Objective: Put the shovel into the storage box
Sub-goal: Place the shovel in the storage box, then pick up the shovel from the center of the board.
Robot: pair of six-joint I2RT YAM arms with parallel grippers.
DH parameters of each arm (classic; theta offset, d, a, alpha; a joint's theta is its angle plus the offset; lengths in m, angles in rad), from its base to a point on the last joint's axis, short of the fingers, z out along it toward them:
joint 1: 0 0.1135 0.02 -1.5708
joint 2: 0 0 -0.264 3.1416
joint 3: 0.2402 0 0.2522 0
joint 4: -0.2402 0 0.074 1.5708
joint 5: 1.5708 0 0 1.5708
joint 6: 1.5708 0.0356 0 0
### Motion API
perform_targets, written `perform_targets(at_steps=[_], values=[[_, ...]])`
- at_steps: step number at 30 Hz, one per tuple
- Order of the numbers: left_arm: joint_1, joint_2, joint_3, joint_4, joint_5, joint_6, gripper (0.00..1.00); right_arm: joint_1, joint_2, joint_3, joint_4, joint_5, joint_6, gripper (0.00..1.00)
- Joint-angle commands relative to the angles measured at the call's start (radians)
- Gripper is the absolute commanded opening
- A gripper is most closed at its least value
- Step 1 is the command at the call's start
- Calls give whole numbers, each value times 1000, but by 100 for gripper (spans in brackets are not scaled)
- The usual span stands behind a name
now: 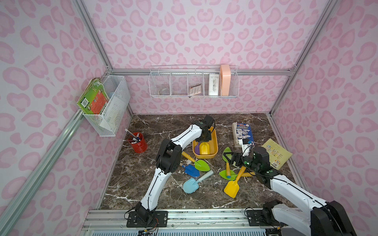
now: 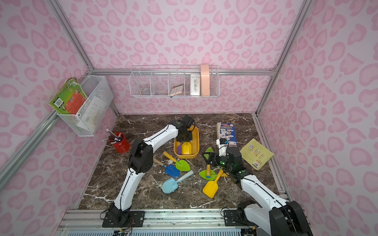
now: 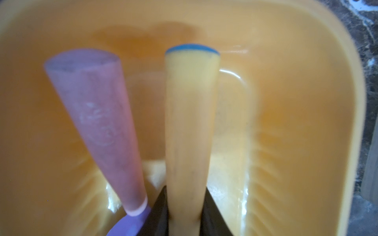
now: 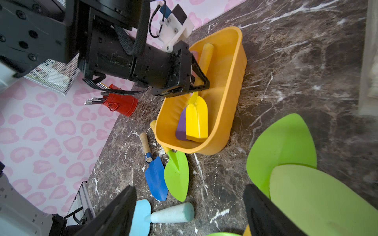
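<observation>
Closest to the lens, in the left wrist view, is a pale yellow plastic handle [image 3: 191,122] with a blue end cap, part of the yellow shovel [image 1: 204,148] with a square plastic blade. The black fingers [image 3: 214,214] of the left gripper [image 3: 187,206] sit tight against it on both sides; whether they pinch it or merely flank it I cannot tell. The shovel lies inside the storage box [image 1: 204,156], a shallow yellow-orange plastic tub just below the centre of both top views, beside a purple shovel [image 3: 98,114] with a pink conical handle. The placing looks nearly finished, with only letting go and lifting clear left. If every shovel is meant, much remains: a light blue plastic shovel [image 1: 190,185], a dark blue shovel [image 1: 191,170] and a green leaf-shaped shovel [image 1: 201,165] lie outside on the brown marble tabletop [image 1: 153,126]. Right of centre, the right gripper [image 1: 232,159] hovers over a second green blade [image 1: 226,152], fingers wide apart and empty
</observation>
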Motion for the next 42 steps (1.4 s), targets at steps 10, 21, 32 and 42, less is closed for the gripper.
perform_targets(at_steps=[10,21,32,42], values=[[-4,-78,11,-42,-3,19,44,0,0,18,-29,24,-17,87],[-77,-320,-78,-79,76,132,51,0,-40,97,-180,89,-104,86],[-99,-694,-552,96,160,142,53,33,-53,112,-243,122,-160,85],[-104,-923,-867,194,189,97,53,112,-8,155,-294,188,-183,84]])
